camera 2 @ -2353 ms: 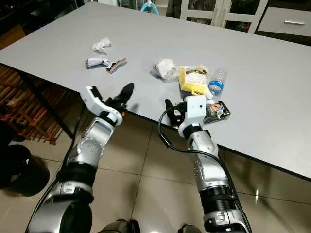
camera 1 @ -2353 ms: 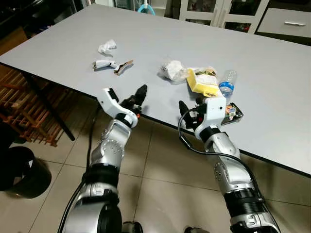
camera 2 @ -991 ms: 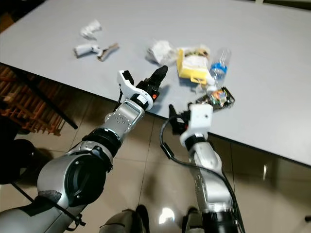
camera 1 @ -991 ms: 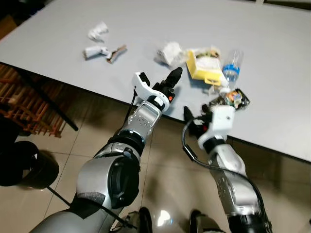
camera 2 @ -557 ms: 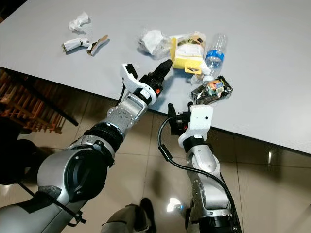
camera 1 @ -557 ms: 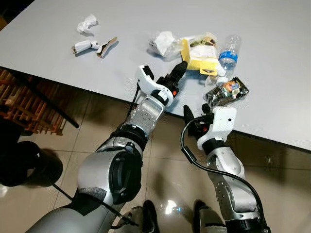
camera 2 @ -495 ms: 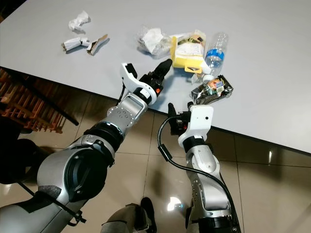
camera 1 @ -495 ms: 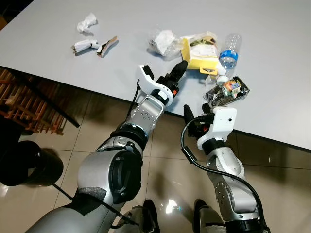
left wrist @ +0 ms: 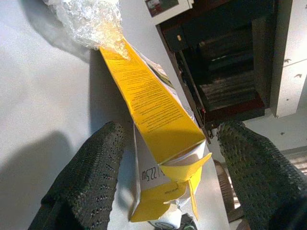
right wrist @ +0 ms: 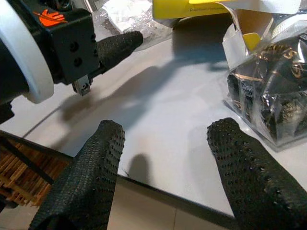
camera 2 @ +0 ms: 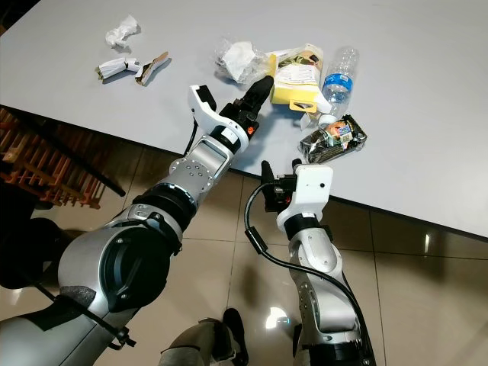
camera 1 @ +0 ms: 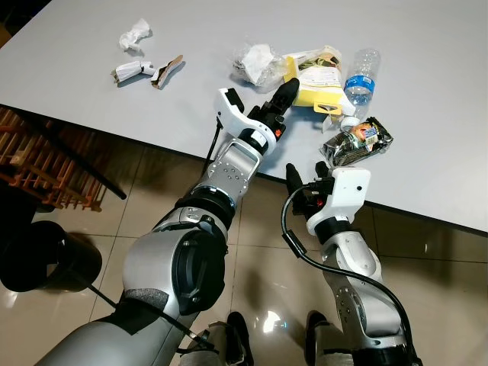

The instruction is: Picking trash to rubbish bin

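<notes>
While spread, the left gripper [left wrist: 165, 148] straddles the yellow carton [left wrist: 153, 108] on the table [camera 1: 91, 84].

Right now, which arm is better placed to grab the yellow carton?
Left. The left hand is open over the table, fingers flanking the yellow carton. The right hand sits at the table's edge.

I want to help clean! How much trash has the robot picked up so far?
None yet. The left end effector is open at the yellow carton, nothing gripped. The plastic wad, bottle, snack wrapper and paper scraps lie on the table.
</notes>
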### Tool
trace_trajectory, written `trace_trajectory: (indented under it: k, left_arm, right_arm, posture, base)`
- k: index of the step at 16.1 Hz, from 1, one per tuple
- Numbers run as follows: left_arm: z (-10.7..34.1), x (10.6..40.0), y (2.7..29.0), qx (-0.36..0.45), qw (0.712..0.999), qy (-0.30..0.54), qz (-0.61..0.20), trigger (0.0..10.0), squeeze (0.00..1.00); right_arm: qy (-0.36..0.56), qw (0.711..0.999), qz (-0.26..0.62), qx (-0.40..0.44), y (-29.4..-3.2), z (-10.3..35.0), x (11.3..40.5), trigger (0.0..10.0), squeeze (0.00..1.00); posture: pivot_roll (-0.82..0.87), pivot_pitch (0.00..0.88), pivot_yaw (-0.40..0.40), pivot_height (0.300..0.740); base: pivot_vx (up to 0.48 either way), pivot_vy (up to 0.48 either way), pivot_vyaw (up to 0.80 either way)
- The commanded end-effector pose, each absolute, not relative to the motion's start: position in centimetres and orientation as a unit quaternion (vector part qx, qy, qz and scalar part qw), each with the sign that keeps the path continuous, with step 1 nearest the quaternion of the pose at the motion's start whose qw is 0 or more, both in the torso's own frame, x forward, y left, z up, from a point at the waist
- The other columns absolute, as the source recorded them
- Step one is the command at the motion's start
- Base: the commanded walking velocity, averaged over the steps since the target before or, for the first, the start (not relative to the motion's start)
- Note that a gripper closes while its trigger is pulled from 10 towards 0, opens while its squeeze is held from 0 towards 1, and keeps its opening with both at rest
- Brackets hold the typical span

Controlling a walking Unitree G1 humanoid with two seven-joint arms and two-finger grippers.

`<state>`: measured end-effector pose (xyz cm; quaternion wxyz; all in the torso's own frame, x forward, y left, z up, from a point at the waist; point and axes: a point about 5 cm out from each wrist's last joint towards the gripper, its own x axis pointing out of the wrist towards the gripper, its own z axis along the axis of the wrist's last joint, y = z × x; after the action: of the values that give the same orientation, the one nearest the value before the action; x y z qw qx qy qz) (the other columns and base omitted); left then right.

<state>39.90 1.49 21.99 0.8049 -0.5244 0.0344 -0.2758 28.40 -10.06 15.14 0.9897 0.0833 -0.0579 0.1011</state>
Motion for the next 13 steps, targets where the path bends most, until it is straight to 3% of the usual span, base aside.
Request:
trace_trajectory:
  k: [1, 13]
  left_arm:
    - [22.6, 39.6, 0.0, -0.52, 0.802, 0.044, -0.289, 10.0, 0.0]
    - [21.5, 39.5, 0.1, -0.506, 0.818, 0.066, -0.266, 10.0, 0.0]
  right_arm:
    - [-0.031, 0.991, 0.098, 0.085, -9.7, 14.1, 27.8, 10.0, 0.0]
    - [-0.025, 0.992, 0.095, 0.085, -9.7, 14.0, 27.5, 10.0, 0.0]
  posture:
    - [-0.31, 0.293, 0.181, 0.74]
    - [-0.32, 0.299, 0.18, 0.74]
  base:
    - [0.0, 0.0, 0.0]
    - [0.0, 0.0, 0.0]
